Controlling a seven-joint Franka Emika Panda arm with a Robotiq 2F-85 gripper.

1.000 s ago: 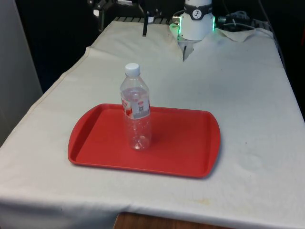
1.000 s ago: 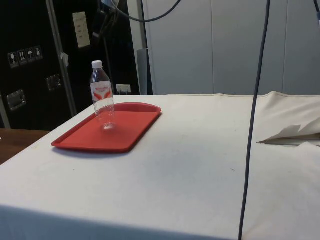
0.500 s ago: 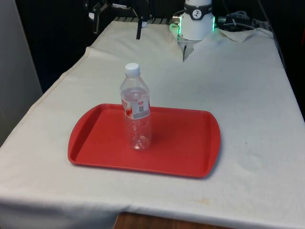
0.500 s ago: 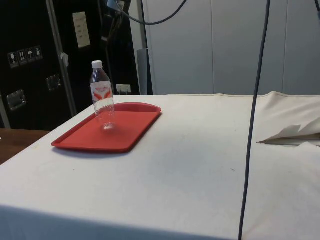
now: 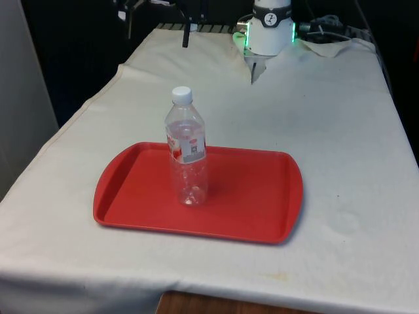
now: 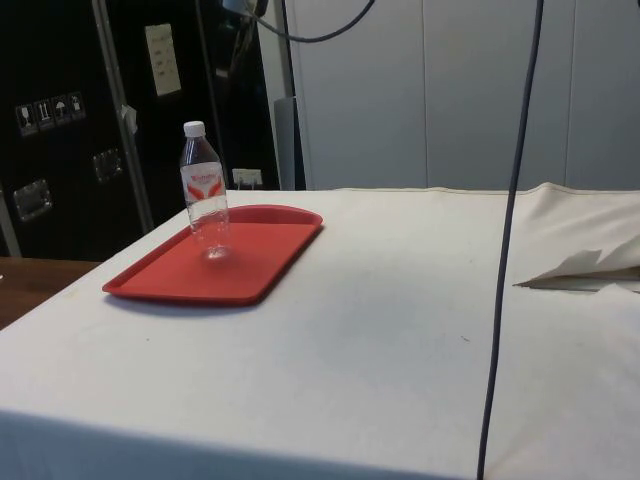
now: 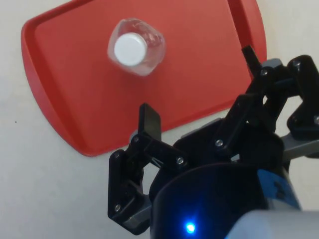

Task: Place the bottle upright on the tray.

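1. Nearest the front camera, the white cloth [image 5: 340,131] is covering the table, and the red tray [image 5: 262,196] is lying flat on it close to the near edge, its long side running across the front view.

2. On the tray, toward the front view's left of its middle, the bottle [image 5: 186,150] is standing upright on its base. It is clear and looks empty, with a white cap [image 5: 181,94] on top and a red-and-white label around its upper body. Nothing is touching it, and the side view is showing it plumb, with no lean.

3. Farther back and high above the table, the gripper [image 7: 199,94] is hanging over the tray. From the wrist it is looking down at a slant on the cap, with the bottle well clear of the fingers [image 7: 149,122]. The jaws are standing wide apart and are holding nothing.

4. At the far end of the table, the robot's white base [image 5: 270,29] is sitting on the cloth.

5. Judging the step: the placing itself looks done, since the bottle is resting upright inside the tray's rim and the gripper is empty and apart from it. The task appears to be at its very end, in the clearing-away stage.

6. Judging the next move: it calls only for keeping the arm high and clear of the bottle. An empty, tall, narrow bottle is likely to be light and easy to tip, so any path passing low over the tray is risking a knock.
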